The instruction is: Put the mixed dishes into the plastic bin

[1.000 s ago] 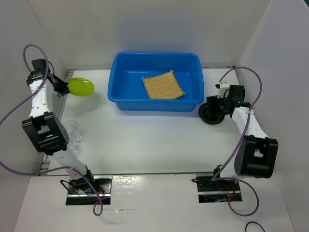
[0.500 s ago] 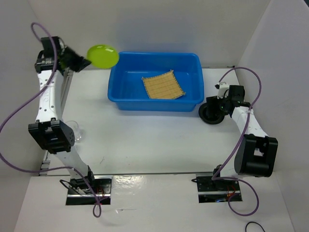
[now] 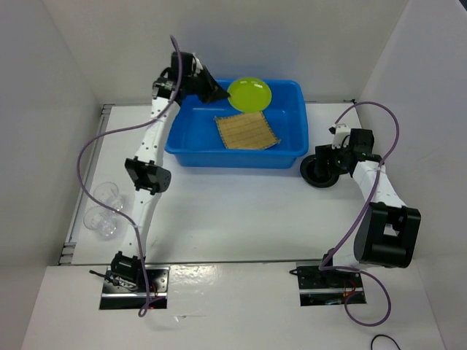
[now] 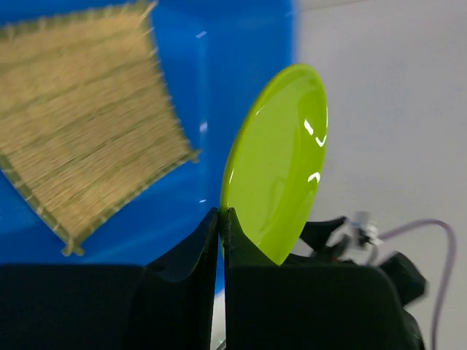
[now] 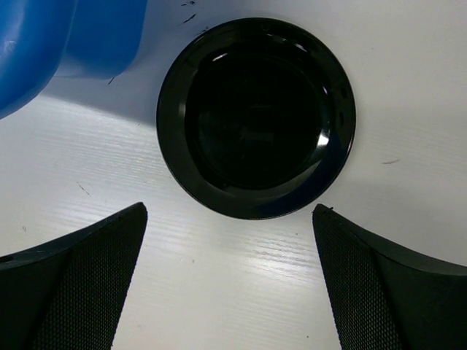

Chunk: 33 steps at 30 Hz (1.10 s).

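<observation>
My left gripper (image 3: 221,95) (image 4: 222,215) is shut on the rim of the lime-green plate (image 3: 250,94) (image 4: 281,157), holding it above the back of the blue plastic bin (image 3: 179,135) (image 4: 241,44). The tan bamboo mat (image 3: 246,130) (image 4: 80,109) lies flat inside the bin. Right of the bin, the black dish (image 3: 319,170) (image 5: 257,117) sits on the table, and my right gripper (image 3: 328,162) (image 5: 230,219) hangs open just above it, a finger on each side, touching nothing. Two clear glass cups (image 3: 103,211) stand at the table's left edge.
White walls close in the table on the left, back and right. The purple cable (image 3: 87,164) of the left arm loops over the table's left part. The right arm's cable (image 3: 390,138) arcs near the right wall.
The left arm has swung from the far left wall to the right, carrying the green plate up and over the bin's back edge. The right arm has not moved.
</observation>
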Tool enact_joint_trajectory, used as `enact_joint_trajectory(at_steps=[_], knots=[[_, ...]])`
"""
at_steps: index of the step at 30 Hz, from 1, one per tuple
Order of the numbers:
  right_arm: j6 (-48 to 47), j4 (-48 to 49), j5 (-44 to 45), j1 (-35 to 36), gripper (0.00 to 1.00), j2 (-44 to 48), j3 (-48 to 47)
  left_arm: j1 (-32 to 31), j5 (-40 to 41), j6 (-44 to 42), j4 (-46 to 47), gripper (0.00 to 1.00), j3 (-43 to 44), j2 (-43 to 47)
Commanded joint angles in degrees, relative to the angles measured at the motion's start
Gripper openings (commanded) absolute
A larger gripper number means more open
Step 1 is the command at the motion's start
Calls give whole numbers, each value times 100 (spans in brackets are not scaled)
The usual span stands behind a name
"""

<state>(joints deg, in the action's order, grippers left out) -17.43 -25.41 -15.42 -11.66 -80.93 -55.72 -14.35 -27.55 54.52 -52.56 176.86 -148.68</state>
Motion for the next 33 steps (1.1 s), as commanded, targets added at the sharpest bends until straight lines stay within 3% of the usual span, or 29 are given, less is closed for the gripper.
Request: enact_joint_trajectory(at_steps=[1, 11, 20, 24, 25, 28, 29, 31, 33], knots=[[12, 1, -84, -64, 98, 182, -237, -103, -110, 295, -55, 0, 183, -538], [12, -52, -189, -64, 98, 130, -237, -235, -338, 849, 747, 0, 279, -1935], [-103, -175, -506, -371, 98, 130, -290, -182, -251, 937, 852, 2, 279, -2341], [45, -123, -506, -477, 98, 130, -290, -130, -241, 876, 895, 18, 279, -2218], [47, -122, -436, -634, 98, 130, -290, -60, -399, 824, 896, 38, 279, -2061], [187, -122, -436, -872, 98, -107, -351, 46, -453, 587, 975, 69, 279, -1588], [257, -122, -436, -1004, 98, -195, -351, 46, -453, 377, 871, 87, 279, -1437], [398, -122, -95, -1058, 98, -555, -421, 46, -313, 104, 634, 97, 279, -964], [451, -183, 65, -1206, 98, -976, -492, 46, -260, -440, 142, 100, 279, -481]])
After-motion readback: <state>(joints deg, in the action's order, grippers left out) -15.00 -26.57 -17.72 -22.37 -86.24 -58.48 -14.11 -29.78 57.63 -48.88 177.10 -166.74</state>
